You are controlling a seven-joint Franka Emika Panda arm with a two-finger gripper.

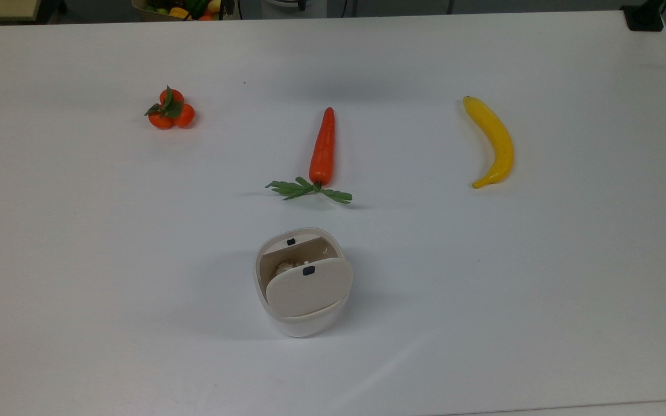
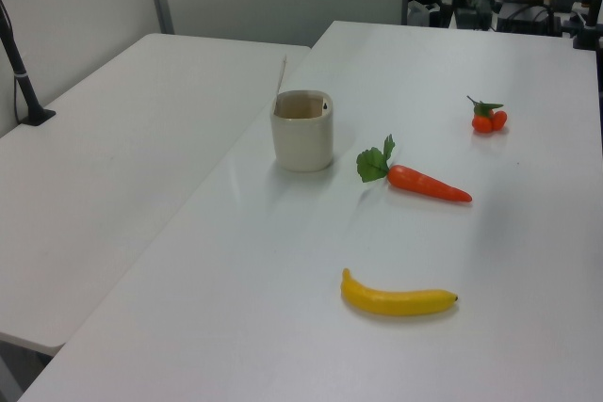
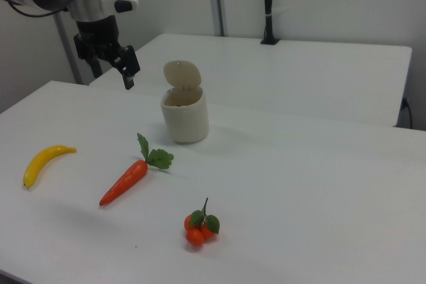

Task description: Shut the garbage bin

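The garbage bin (image 1: 304,323) is a small white rounded-square tub near the table's front in the top view. Its flat beige lid (image 1: 309,287) with a small black button stands raised on its hinge, so the mouth is uncovered and a pale crumpled lump (image 1: 284,267) shows inside. The bin (image 2: 302,134) also stands in the left view, and in the right view the bin (image 3: 184,116) has its lid (image 3: 182,73) upright behind the opening. My gripper (image 3: 112,74) hangs open and empty in the air to the right view's left of the bin, above the table and apart from the lid.
A carrot (image 1: 322,147) with green leaves lies just beyond the bin. A banana (image 1: 494,140) lies toward the top view's right, and a cluster of small tomatoes (image 1: 171,110) toward the top view's left. A second white table (image 2: 113,167) adjoins this one.
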